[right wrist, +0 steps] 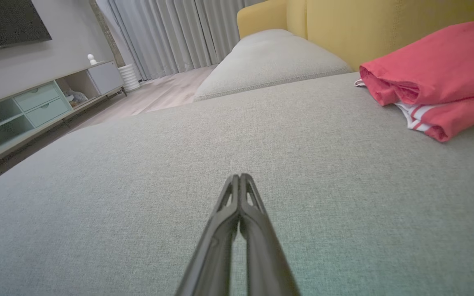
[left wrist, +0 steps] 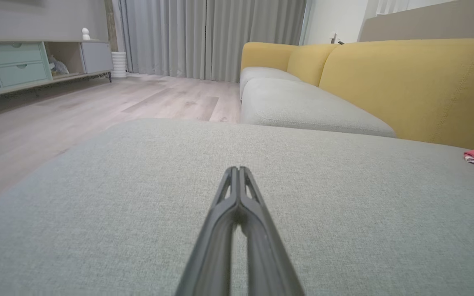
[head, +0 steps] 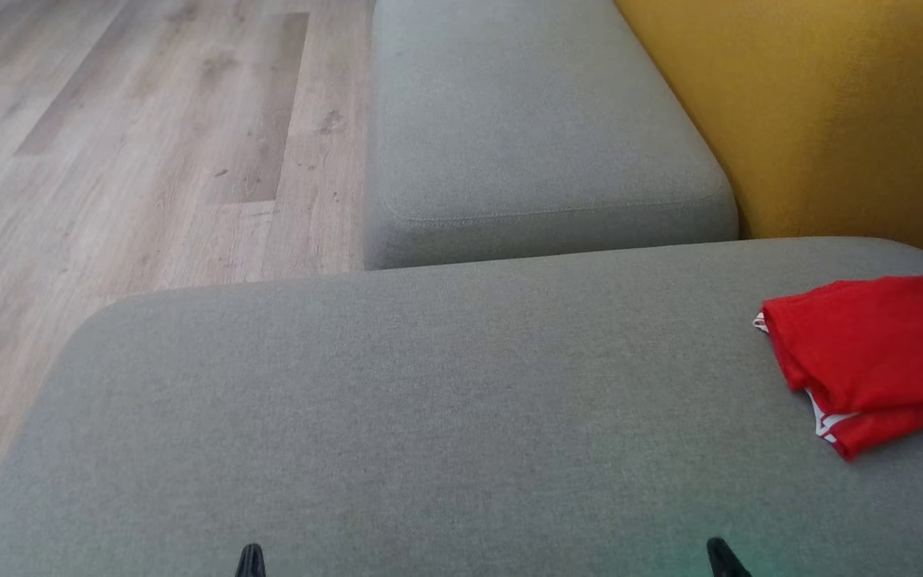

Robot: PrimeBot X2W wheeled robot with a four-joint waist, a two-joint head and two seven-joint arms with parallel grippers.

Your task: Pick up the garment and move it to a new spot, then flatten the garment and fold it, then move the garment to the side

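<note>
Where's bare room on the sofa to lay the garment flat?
The near grey cushion is bare from its left edge by the wood floor across to the red garment. The far cushion, between floor and yellow backrest, is bare too. Crowded: the right end, where the garment lies folded near the backrest.

Red garment point(head: 870, 344) with white-striped trim, grey cushion point(head: 397, 401), mustard-yellow backrest point(head: 822, 104), pale wood-grain floor point(head: 133, 136).
</note>
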